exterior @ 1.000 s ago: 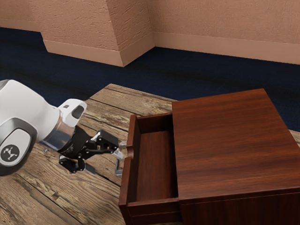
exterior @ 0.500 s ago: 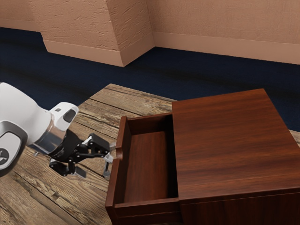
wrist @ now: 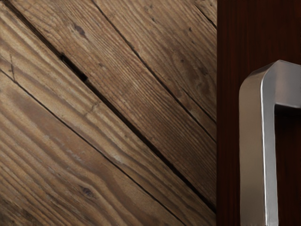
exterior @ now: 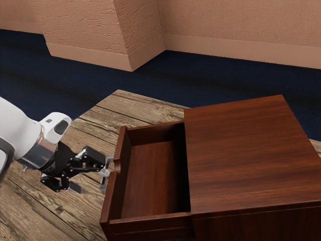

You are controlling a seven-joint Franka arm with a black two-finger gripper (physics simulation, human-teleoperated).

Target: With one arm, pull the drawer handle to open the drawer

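Tabletop [exterior: 35, 216]; drawer [exterior: 150, 175] pointing toward tool [exterior: 106, 173], seemingly

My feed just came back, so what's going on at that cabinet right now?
The arm's gripper is open, with one finger hooked at the metal handle at the front of the drawer. The drawer stands well out of the dark wooden cabinet, which sits on the plank table. Most of the drawer's floor is showing, so the opening is largely done.
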